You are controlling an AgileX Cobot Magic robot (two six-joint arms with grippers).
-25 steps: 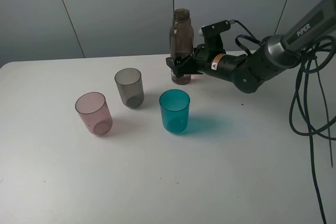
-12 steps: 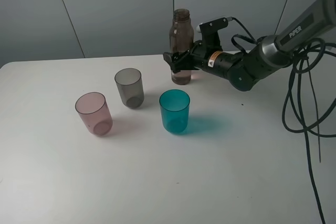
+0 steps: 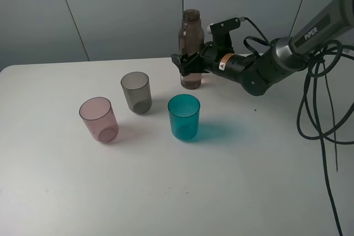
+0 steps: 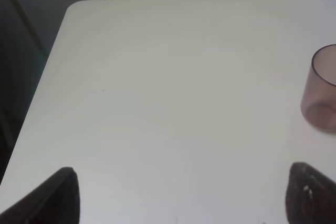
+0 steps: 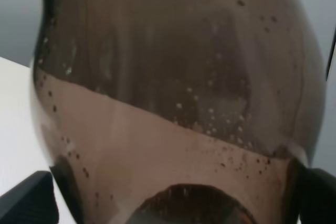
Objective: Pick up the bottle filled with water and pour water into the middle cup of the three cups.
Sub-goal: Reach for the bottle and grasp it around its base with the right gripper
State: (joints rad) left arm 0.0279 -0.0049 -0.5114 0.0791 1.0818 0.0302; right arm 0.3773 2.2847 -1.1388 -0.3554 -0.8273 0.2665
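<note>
Grasping was your step: the right end effector (image 3: 186, 64) straddled the bottle (image 3: 191, 34), upright at the table's (image 3: 249, 192) far side; whether clenched, I couldn't tell. Next called for a firm lift, then tilting over the middle cup (image 3: 136, 92).

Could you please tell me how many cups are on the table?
3. The pink cup is furthest left, the grey cup in the middle and farther back, the teal cup rightmost, in front of the bottle. None seems hidden.
</note>
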